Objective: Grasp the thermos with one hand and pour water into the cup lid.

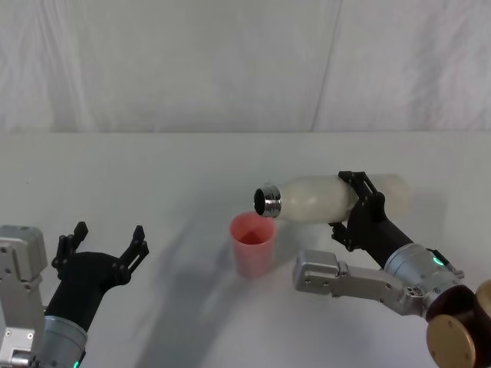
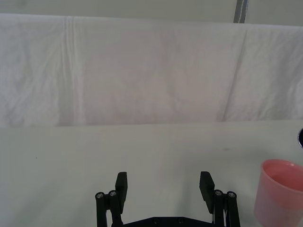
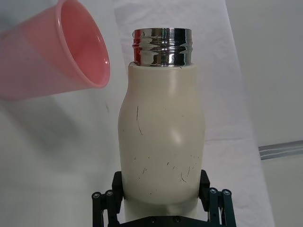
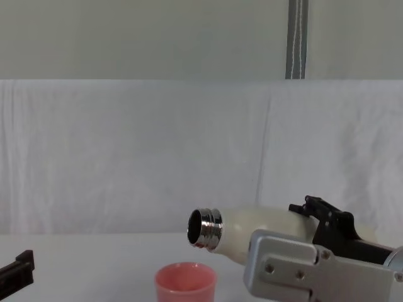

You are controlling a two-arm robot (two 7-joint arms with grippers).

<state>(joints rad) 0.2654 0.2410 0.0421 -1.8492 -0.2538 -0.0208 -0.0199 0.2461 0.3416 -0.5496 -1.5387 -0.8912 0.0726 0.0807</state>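
The cream-white thermos (image 1: 318, 197) is held tipped on its side above the table, my right gripper (image 1: 347, 202) shut around its middle. Its open steel neck (image 1: 268, 202) hangs just over the far right rim of the cup lid (image 1: 253, 244), a small salmon-pink cup standing upright on the table. The right wrist view has the thermos (image 3: 161, 137) between the fingers (image 3: 118, 182) and the cup lid (image 3: 57, 52) to the left of the neck. From the chest, the neck (image 4: 206, 228) points left and about level above the cup lid (image 4: 186, 283). My left gripper (image 1: 107, 241) rests open at the near left, well apart from the cup.
A white cloth covers the table (image 1: 153, 176) and hangs as a backdrop behind it. In the left wrist view the left gripper (image 2: 164, 187) faces bare cloth, with the cup lid (image 2: 279, 194) off to one side. A flat grey strip runs down the wall behind the backdrop.
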